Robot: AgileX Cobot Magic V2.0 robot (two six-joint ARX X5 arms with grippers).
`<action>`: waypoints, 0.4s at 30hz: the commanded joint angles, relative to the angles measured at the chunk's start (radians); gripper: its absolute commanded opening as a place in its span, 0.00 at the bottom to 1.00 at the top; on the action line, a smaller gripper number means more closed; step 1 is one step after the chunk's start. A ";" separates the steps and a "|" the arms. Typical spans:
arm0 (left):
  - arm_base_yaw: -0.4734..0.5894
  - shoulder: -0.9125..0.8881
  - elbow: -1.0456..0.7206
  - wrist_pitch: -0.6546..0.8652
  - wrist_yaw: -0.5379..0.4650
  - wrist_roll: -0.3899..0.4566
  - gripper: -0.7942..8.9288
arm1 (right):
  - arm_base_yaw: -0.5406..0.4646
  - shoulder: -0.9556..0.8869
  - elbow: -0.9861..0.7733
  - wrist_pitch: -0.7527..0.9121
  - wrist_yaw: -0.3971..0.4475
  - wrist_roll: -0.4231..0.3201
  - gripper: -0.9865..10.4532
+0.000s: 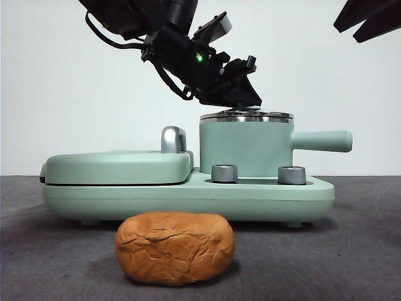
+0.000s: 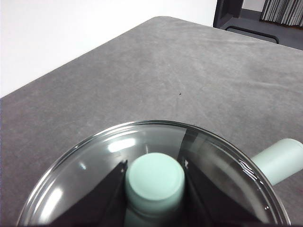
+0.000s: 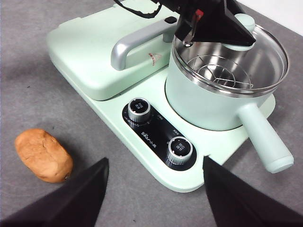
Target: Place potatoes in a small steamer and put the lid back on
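Clamped on the mint-green knob (image 2: 154, 182) of the lid (image 2: 85, 163) is the left gripper (image 1: 241, 94), and the glass disc is seated on the small steamer (image 1: 245, 147). Nearest the front edge of the table (image 1: 363, 251), the bread roll (image 1: 175, 247) is seen lying on the grey cloth, apart from the cooker base (image 1: 188, 197). Farther back, the steamer is carried on that base beside the griddle cover (image 1: 116, 167). The right gripper (image 3: 154, 189) is held high with its jaws spread wide.
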 commanded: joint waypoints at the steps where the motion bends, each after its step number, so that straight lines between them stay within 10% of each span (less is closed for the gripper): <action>1: -0.006 0.024 0.026 0.006 -0.005 -0.005 0.10 | 0.005 0.006 0.019 0.010 0.005 0.018 0.36; 12: -0.006 -0.003 0.026 0.006 -0.006 0.028 0.10 | 0.005 0.006 0.019 0.010 0.024 0.018 0.36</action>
